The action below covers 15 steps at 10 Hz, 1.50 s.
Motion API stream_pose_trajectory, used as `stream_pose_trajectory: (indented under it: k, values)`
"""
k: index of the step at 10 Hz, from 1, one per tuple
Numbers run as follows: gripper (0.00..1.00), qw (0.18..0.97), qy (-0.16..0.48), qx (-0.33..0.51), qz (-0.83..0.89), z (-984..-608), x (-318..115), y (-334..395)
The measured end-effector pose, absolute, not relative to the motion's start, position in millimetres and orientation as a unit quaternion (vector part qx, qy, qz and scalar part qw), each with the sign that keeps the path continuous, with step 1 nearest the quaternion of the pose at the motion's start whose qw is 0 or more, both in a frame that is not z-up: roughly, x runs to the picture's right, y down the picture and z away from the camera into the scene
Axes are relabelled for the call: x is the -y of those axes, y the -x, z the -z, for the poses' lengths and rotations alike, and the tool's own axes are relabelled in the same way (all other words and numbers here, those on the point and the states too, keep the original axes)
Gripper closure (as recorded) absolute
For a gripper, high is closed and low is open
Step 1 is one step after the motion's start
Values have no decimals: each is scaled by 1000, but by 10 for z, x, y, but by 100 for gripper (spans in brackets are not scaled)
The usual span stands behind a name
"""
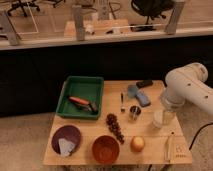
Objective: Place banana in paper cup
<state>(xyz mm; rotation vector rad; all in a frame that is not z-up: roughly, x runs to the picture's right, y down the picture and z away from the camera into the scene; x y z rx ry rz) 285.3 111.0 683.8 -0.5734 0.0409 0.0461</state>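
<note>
A light wooden tabletop (pixel 111 104) stands on a pale speckled floor (pixel 24 145), in front of a dark low wall (pixel 45 67). The wall is topped by a ledge and a glass partition with metal posts (pixel 79 22). Behind the glass are office chairs (pixel 150 7).

A green tray (pixel 82 95) holding a reddish item fills the far left corner. Along the near edge, from the left, are a purple plate (pixel 66 138), an orange bowl (pixel 105 149) and a round yellow-orange fruit (pixel 137 144). A bunch of dark grapes (pixel 115 127) lies mid-table, with a steel cup (pixel 135 112) just beside it. A blue object (pixel 139 95) sits toward the far edge.

The white arm (pixel 192 86) reaches in over the right edge. Its gripper (pixel 165 111) points down with its jaws spread and holds nothing. It is directly over the paper cup (pixel 158 122), and I cannot tell whether they touch. The banana (pixel 170 148) lies flat on the wood in the near right corner, apart from the cup.
</note>
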Motion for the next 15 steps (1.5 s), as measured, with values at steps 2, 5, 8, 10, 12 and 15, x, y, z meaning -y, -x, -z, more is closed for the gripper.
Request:
stream_pose_trajectory:
  k: [2,5,8,10,12,15]
  values:
    - [20,959,283,-20,-23,-6838,-1109,-2853]
    - [20,959,283,-20,-23,-6838,-1110,-2853]
    - [20,959,282,-18,-26,-6839,-1111,-2872]
    - [20,961,272,10,-49,-6839,-1187,-3106]
    - [20,961,265,32,-76,-6831,-1289,-3476]
    - [20,956,255,39,-139,-6844,-1486,-4199]
